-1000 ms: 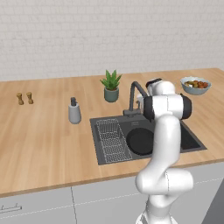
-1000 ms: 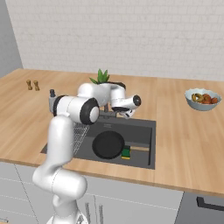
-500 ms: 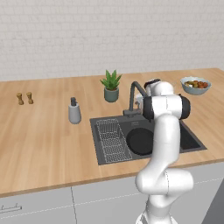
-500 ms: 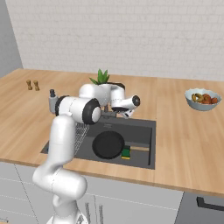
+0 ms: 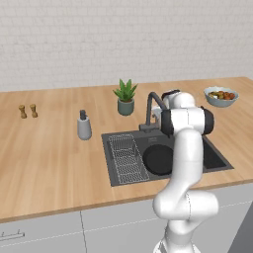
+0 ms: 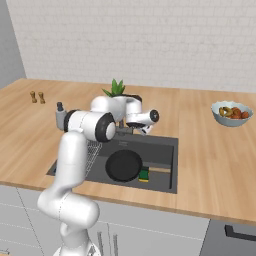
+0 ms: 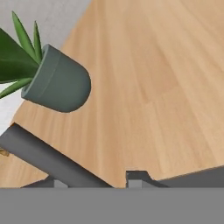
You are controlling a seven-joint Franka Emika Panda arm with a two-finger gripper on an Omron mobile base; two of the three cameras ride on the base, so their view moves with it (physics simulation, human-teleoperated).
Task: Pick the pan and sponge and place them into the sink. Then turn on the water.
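A wooden counter runs below a white brick wall. The pan (image 6: pixel 123 165) and sponge (image 6: pixel 144 175) already lie in the sink (image 6: pixel 165 150), sponge at the pan's four o'clock. The gripper (image 6: pixel 145 129) hovers by the faucet (image 5: pixel 152 106), presumably for the water; whether its fingers are apart or together, I cannot tell.

No readable text, no labels, no brands, no numbers, no signs

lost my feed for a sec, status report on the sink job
Gripper at the faucet, grip unclear. Pan and sponge in the sink. No water visible. Potted plant close behind the faucet.
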